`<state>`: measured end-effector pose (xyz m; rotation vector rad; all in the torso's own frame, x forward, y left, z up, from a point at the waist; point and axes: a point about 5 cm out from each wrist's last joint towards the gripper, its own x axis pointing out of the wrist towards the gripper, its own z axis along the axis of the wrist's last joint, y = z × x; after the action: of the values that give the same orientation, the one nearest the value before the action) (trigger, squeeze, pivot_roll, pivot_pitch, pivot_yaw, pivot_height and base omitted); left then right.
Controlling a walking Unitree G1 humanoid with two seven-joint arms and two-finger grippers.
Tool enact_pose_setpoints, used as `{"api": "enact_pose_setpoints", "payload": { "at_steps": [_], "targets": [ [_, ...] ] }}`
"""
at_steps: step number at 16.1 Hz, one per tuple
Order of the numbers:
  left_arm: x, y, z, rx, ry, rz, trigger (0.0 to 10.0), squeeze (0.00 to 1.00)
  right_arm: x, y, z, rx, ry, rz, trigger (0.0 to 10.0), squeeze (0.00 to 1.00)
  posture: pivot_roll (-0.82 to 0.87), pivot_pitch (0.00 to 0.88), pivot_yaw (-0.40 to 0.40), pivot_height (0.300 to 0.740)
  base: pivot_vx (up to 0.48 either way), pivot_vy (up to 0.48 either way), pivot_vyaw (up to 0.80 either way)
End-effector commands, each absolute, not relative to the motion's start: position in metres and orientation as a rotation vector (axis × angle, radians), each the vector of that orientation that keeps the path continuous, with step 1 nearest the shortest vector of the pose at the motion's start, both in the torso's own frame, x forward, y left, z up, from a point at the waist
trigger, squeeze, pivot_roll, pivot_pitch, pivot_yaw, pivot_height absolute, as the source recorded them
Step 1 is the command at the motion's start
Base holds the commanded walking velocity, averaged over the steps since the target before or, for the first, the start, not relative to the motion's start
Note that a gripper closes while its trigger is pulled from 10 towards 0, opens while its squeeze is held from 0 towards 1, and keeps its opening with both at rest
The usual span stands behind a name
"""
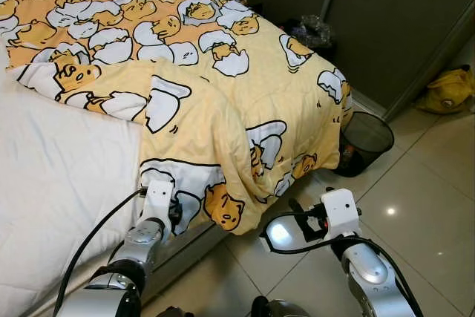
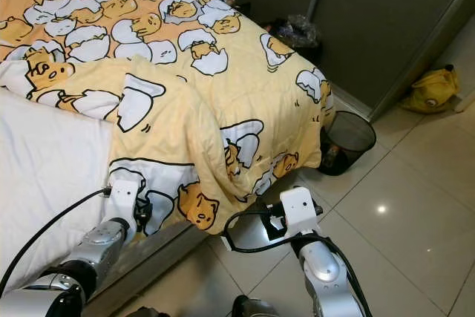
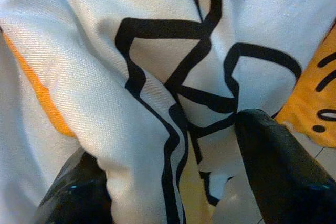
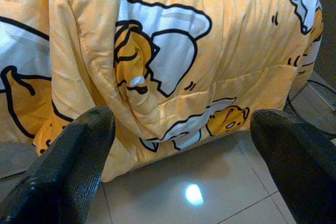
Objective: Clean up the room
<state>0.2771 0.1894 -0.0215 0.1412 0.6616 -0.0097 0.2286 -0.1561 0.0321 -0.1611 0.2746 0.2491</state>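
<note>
Left gripper (image 3: 173, 171) is open around the blanket's (image 1: 223, 102) hanging edge beside the bed (image 1: 52, 176).

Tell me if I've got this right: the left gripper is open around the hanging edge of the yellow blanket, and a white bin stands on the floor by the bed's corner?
Nearly. The bin is black mesh, not white, as the left eye view shows. The rest holds: the left gripper has a fold of the yellow blanket between its fingers.
</note>
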Motion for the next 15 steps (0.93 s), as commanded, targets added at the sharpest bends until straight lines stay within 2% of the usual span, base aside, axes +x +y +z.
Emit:
{"api": "enact_pose_setpoints", "payload": {
  "at_steps": [1, 6, 8, 11, 15],
  "targets": [
    [0.274, 0.191, -0.025, 0.158, 0.688, -0.02, 0.0, 0.0, 0.227, -0.159, 0.033, -0.167, 0.276, 0.239, 10.0, 0.0, -0.11, 0.088, -0.04, 0.74, 0.0, 0.0, 0.0],
    [0.27, 0.196, -0.027, 0.188, 0.698, -0.016, 0.0, 0.0, 0.233, -0.156, 0.032, -0.169, 0.28, 0.25, 10.0, 0.0, -0.09, 0.054, -0.034, 0.74, 0.0, 0.0, 0.0],
    [0.275, 0.195, -0.022, 0.146, 0.662, -0.013, 0.0, 0.0, 0.238, -0.154, 0.034, -0.166, 0.27, 0.251, 10.0, 0.0, -0.08, 0.041, -0.033, 0.74, 0.0, 0.0, 0.0],
    [0.289, 0.183, -0.005, 0.151, 0.487, -0.097, 0.0, 0.0, 0.239, -0.151, 0.035, -0.162, 0.26, 0.256, 10.0, 0.0, -0.08, 0.044, -0.032, 0.74, 0.0, 0.0, 0.0],
    [0.285, 0.174, -0.009, 0.151, 0.495, -0.164, 0.0, 0.0, 0.238, -0.147, 0.032, -0.151, 0.269, 0.264, 10.0, 0.0, -0.06, 0.057, -0.03, 0.74, 0.0, 0.0, 0.0]
  ]
}}
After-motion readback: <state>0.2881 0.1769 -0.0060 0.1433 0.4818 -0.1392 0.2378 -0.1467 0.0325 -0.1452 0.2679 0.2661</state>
